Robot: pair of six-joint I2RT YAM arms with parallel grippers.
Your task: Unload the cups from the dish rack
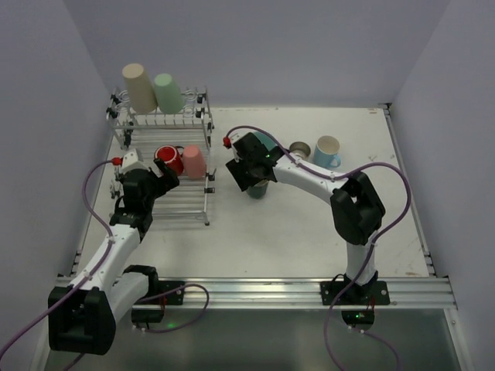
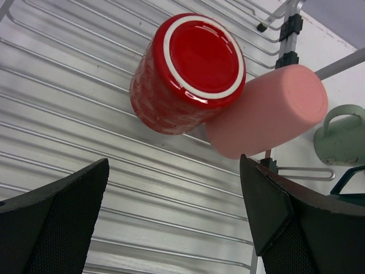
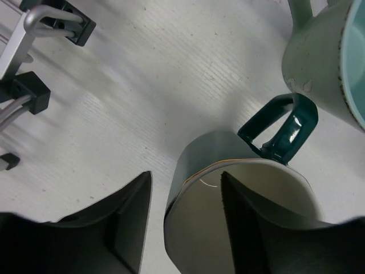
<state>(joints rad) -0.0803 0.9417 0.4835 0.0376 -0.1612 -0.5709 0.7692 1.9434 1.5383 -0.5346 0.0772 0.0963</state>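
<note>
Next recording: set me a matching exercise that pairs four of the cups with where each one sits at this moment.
Column one
1. beige cup
2. red cup
3. dark green mug
4. light blue mug

Column two
A. upright on the table, next to the small grey-brown cup
B. on the lower tier of the rack, beside the pink cup
C. on the rack's raised back tier, beside the mint green cup
D. on the table, its wall between the fingers of the right gripper

Pairs: 1-C, 2-B, 3-D, 4-A
</note>
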